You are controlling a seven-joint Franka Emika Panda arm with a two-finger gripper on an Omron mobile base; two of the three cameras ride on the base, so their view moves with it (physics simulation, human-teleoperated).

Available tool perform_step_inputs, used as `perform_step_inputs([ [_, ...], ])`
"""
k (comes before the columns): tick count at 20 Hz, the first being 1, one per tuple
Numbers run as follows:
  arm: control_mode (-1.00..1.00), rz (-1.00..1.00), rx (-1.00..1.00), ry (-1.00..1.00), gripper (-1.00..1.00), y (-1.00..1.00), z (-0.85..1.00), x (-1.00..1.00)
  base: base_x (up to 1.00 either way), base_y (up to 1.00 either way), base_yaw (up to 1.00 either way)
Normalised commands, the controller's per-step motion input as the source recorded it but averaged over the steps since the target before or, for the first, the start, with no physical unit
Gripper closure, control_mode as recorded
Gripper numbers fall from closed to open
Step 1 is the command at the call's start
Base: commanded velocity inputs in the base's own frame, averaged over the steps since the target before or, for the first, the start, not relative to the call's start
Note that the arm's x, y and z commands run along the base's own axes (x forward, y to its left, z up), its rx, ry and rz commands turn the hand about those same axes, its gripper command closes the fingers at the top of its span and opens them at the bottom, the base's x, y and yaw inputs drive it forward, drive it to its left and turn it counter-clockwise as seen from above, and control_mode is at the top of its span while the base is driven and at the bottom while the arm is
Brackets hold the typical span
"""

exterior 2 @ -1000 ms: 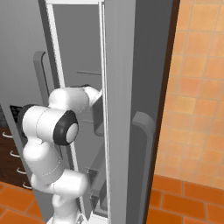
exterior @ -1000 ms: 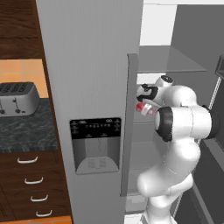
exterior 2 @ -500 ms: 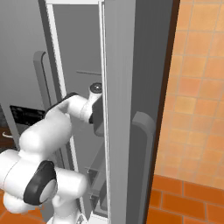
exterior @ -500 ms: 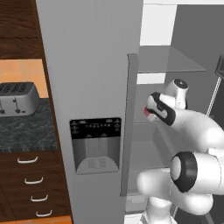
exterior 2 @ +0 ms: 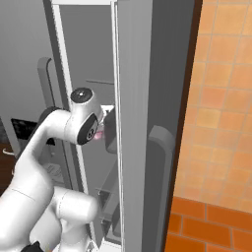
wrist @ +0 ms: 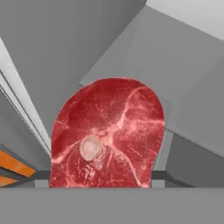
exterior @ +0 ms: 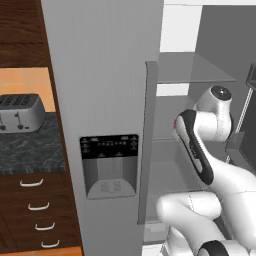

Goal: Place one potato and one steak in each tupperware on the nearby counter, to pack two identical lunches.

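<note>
The steak (wrist: 107, 135), a red marbled slab with pale streaks and a round bone spot, stands close in front of the hand camera and hides the fingertips. My gripper (exterior 2: 104, 134) is shut on it inside the open fridge, in front of a grey shelf. A sliver of the red steak (exterior: 175, 122) shows at the hand, just past the fridge door edge. The counter (exterior: 30, 150), dark speckled stone over brown drawers, lies at the left. The potato and the tupperware are out of view.
A silver toaster (exterior: 20, 112) stands on the counter. The closed fridge door with its dispenser panel (exterior: 109, 162) is to the left of the arm. The open door with its handle (exterior 2: 162, 162) stands close on the right. Glass shelves (exterior: 192, 75) lie above the hand.
The arm has swung round inside the fridge, its elbow dropping low to the right. The hand with the steak has shifted slightly right. The base has not moved.
</note>
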Motion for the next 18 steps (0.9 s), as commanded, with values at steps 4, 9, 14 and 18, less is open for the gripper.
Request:
perform_step_inputs([
  [4,-1.0,-0.29,0.18,0.0,1.0,0.28,0.77,-0.76,0.0,0.0,0.0],
  [9,-1.0,-0.23,0.1,0.0,1.0,0.17,0.73,-0.77,0.0,0.0,0.0],
  [14,-1.0,-0.16,0.07,0.0,1.0,0.08,0.49,-0.99,0.0,0.0,0.0],
  [18,-1.0,-0.09,0.03,0.0,1.0,0.11,0.46,-0.95,0.0,0.0,0.0],
])
